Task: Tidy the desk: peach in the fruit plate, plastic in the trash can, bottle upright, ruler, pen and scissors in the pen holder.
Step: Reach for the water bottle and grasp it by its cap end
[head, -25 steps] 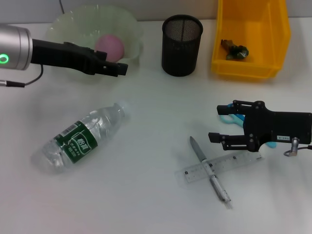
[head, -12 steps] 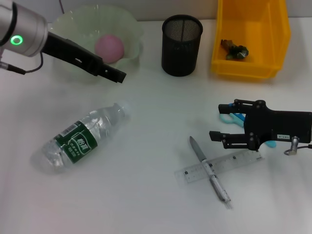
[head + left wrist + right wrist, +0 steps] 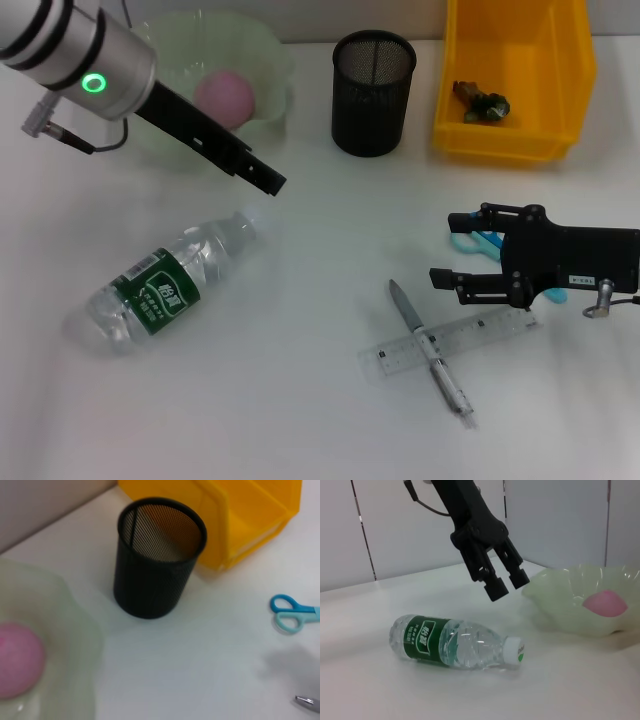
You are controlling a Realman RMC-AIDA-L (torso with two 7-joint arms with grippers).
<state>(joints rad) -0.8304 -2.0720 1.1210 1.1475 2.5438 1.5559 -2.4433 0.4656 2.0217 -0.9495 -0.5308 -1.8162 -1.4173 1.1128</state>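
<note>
Currently the left gripper hangs above the desk between the fruit plate and the water bottle, fingers wide open and empty, apparently angled toward the cap end to stand the bottle up. Bottle lies on its side. Peach already sits in the plate. Right gripper hovers near the scissors, fingers spread, empty. Pen crosses the clear ruler nearby. Mesh pen holder looks empty. Plastic scrap rests in the yellow bin.
</note>
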